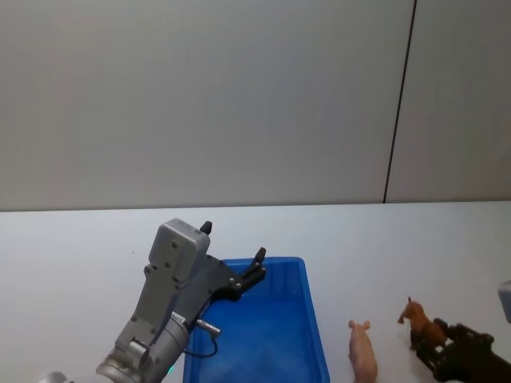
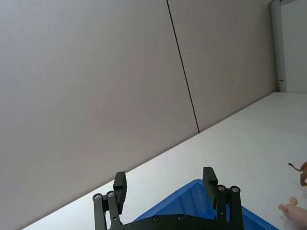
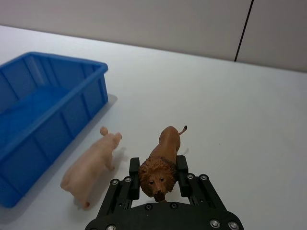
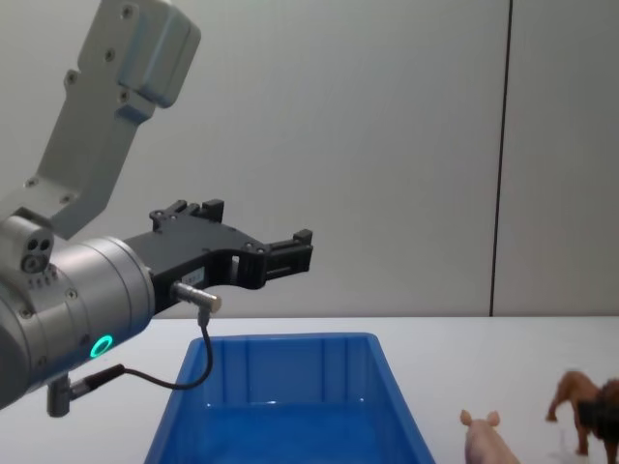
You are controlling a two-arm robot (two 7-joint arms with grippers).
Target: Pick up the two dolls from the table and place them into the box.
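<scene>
Box at lower centre of the head view, both toys to its right

On the table, the pig doll stands just right of the box. The lion doll is further right, clasped by the right gripper in the lower right corner. The left gripper, fingers spread, hangs above the box's far left corner.

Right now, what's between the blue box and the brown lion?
The pink pig, standing on the table between box and lion; the right wrist view shows it.

No legible txt or labels anywhere.
</scene>
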